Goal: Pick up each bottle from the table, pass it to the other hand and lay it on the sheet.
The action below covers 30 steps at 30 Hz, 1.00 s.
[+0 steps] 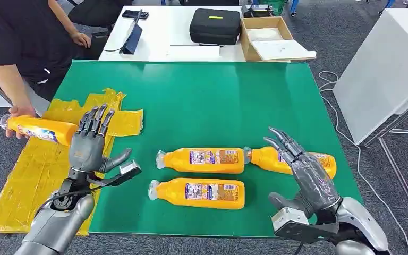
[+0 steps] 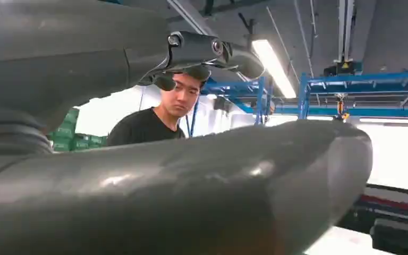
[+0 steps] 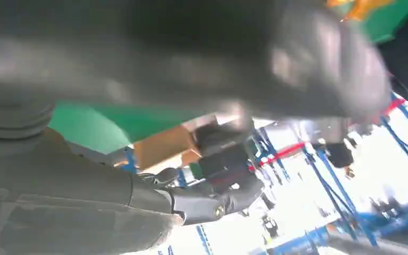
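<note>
**Both hands empty, three bottles on table, one in person's hand**

Head view: left hand (image 1: 89,142) is raised at lower left of frame, over the boundary of the yellow sheet (image 1: 37,175) and the green table (image 1: 218,101). Fingers straight, close side by side, thumb out to the right; holds nothing. Right hand (image 1: 305,170) at lower right, fingers (image 1: 282,139) extended and slightly fanned, thumb low to the left; empty. Its fingers overlap the right bottle (image 1: 271,159) in the picture; they do not touch it.

Three orange bottles lie on their sides on the table, caps to the left. Upper bottle (image 1: 202,160) at centre, the right bottle just beside its base end, lower bottle (image 1: 197,193) just below the upper one, parallel, apart from it.

A fourth bottle (image 1: 40,129) is at left edge of frame, over the sheet's upper part, held at the cap end by a person's hand (image 1: 17,116). Person (image 1: 16,37) in black shirt stands at upper left.

Behind the green table: white table (image 1: 159,32) with black case (image 1: 215,25) and open cardboard box (image 1: 268,37).

Left wrist view: thumb (image 2: 191,196) apart from the dark fingers (image 2: 212,53). Right wrist view is blurred.
</note>
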Motion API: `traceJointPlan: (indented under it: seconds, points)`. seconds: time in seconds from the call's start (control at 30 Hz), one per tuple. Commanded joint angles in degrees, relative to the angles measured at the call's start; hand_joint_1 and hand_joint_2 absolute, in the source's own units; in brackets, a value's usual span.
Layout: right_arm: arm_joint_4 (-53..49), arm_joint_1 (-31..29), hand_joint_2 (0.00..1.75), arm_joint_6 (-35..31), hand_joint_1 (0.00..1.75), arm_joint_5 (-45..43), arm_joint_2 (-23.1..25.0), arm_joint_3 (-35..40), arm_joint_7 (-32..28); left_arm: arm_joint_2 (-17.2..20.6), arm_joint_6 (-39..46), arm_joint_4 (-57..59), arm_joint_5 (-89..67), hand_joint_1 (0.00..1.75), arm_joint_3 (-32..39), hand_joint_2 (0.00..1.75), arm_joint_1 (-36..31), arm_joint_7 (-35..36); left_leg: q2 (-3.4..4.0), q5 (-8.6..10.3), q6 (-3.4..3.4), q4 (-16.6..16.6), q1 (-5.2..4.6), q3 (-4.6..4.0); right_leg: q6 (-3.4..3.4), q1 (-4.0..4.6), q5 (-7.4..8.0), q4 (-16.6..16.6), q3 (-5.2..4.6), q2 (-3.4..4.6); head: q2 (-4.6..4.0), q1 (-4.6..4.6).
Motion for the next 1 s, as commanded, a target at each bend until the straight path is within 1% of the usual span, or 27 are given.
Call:
traceJointPlan:
  seconds: [0.03, 0.1, 0.13, 0.2, 0.3, 0.33, 0.4, 0.43, 0.47, 0.6, 0.7, 0.73, 0.8, 0.87, 1.0]
  points:
    - [30.93, -12.16, 1.75, 3.58, 0.0, 14.3, -1.6, -4.64, 6.78, 2.68, -25.77, -24.35, 74.56, 0.0, 5.8, 0.0, -1.37, 0.02, 0.06, -0.04, -0.05, 0.27, 0.18, -0.17, 0.02, 0.17, 0.09, 0.02, -0.03, 0.02, 0.0, 0.04]
    - [32.56, -12.34, 1.75, 3.99, 0.0, 14.88, -1.29, -6.17, 5.85, 4.07, -25.53, -20.9, 78.43, 0.0, 6.57, 0.0, -1.14, -1.52, -0.02, 0.02, -0.07, 0.15, 0.14, -0.05, 0.0, 0.13, 0.1, -0.04, 0.04, -0.07, 0.0, 0.07]
    - [32.98, -12.8, 1.75, 4.43, 0.0, 15.25, -1.13, -5.9, 5.71, 4.35, -25.82, -20.07, 79.73, 0.0, 7.25, 0.0, -0.64, -2.22, 0.03, 0.04, -0.07, 0.02, -0.06, 0.06, -0.08, -0.01, 0.13, -0.03, 0.04, -0.02, 0.0, 0.0]
    - [35.49, -15.54, 1.75, 6.12, 0.0, 16.25, 0.29, -4.47, 5.7, 5.58, -25.89, -18.29, 81.82, 0.0, 8.59, 0.0, 0.95, -3.45, 0.15, 0.03, -0.08, -0.02, -0.02, 0.15, -0.1, 0.04, 0.19, -0.11, 0.12, 0.13, 0.0, 0.02]
    - [38.53, -18.53, 1.75, 6.75, 0.0, 18.0, 1.65, -2.12, 6.43, 6.68, -26.14, -19.15, 83.57, 0.0, 10.32, 0.0, 3.97, -4.46, 0.22, 0.02, -0.02, -0.04, -0.04, 0.14, -0.09, -0.01, 0.18, -0.06, 0.11, 0.22, 0.0, 0.0]
    - [39.02, -18.95, 1.75, 6.77, 0.0, 18.06, 1.96, -1.99, 6.54, 6.84, -26.04, -19.74, 83.7, 0.0, 10.83, 0.0, 4.99, -4.73, 0.36, -0.01, -0.07, -0.06, -0.01, 0.22, -0.11, 0.0, 0.2, -0.09, 0.15, 0.34, 0.0, 0.02]
    - [39.87, -19.81, 1.75, 6.72, 0.0, 18.36, 2.23, -1.85, 6.9, 6.87, -25.86, -21.54, 83.6, 0.0, 11.85, 0.0, 6.74, -4.97, 0.28, 0.02, -0.01, -0.04, -0.01, 0.13, -0.09, -0.01, 0.17, -0.05, 0.1, 0.23, 0.0, 0.0]
    - [40.07, -20.05, 1.75, 6.65, 0.0, 18.36, 2.26, -1.86, 6.9, 6.73, -25.83, -22.18, 83.6, 0.0, 12.17, 0.0, 7.14, -4.97, 0.37, -0.01, -0.05, -0.06, -0.01, 0.21, -0.11, 0.0, 0.17, -0.07, 0.14, 0.32, 0.0, 0.02]
    - [40.42, -20.39, 1.75, 6.52, 0.0, 18.38, 2.38, -2.06, 6.94, 6.55, -25.68, -22.9, 83.31, 0.0, 12.67, 0.0, 7.68, -4.91, 0.26, 0.01, -0.02, -0.03, 0.01, 0.14, -0.1, 0.01, 0.15, -0.05, 0.1, 0.21, 0.0, 0.0]
    - [43.49, -22.55, 1.75, 7.97, 0.0, 18.52, 3.6, -1.17, 6.12, 5.66, -25.17, -24.93, 82.38, 0.0, 14.7, 0.0, 9.81, -4.75, 0.29, 0.0, -0.05, 0.0, 0.02, 0.14, -0.1, 0.02, 0.15, -0.03, 0.08, 0.23, 0.0, 0.0]
    - [46.2, -24.09, 1.75, 8.42, 0.0, 19.15, 4.34, 0.46, 5.77, 5.35, -25.27, -25.1, 81.94, 0.0, 15.32, 0.0, 9.98, -4.66, 0.2, 0.04, 0.0, -0.02, 0.04, 0.01, -0.09, 0.03, 0.17, -0.04, 0.0, 0.16, 0.0, 0.02]
    - [47.17, -24.65, 1.75, 8.76, 0.0, 19.34, 4.49, 1.26, 5.53, 5.24, -25.37, -25.02, 81.73, 0.0, 15.43, 0.0, 9.89, -4.59, 0.3, 0.02, -0.04, -0.03, 0.03, 0.12, -0.09, 0.03, 0.18, -0.06, 0.07, 0.25, 0.0, 0.02]
    - [49.37, -25.64, 1.75, 8.89, 0.0, 19.5, 5.15, 2.6, 5.33, 5.02, -25.57, -24.94, 81.38, 0.0, 15.74, 0.0, 9.78, -4.44, 0.15, 0.06, -0.01, -0.03, 0.03, 0.01, -0.09, 0.03, 0.16, -0.04, 0.01, 0.11, 0.0, 0.02]
    - [50.7, -25.79, 1.75, 9.33, 0.0, 19.14, 5.47, 3.41, 5.13, 5.12, -25.8, -24.48, 81.17, 0.0, 15.66, 0.0, 9.37, -4.29, 0.21, 0.05, -0.07, -0.03, 0.03, 0.08, -0.1, 0.03, 0.16, -0.05, 0.07, 0.16, 0.0, 0.02]
    - [51.05, -25.64, 1.75, 9.62, 0.0, 19.28, 5.48, 3.86, 5.21, 5.35, -25.9, -24.23, 81.14, 0.0, 15.52, 0.0, 9.13, -4.24, 0.07, 0.09, -0.04, -0.03, 0.02, -0.01, -0.1, 0.03, 0.14, -0.03, 0.01, 0.02, 0.0, 0.02]
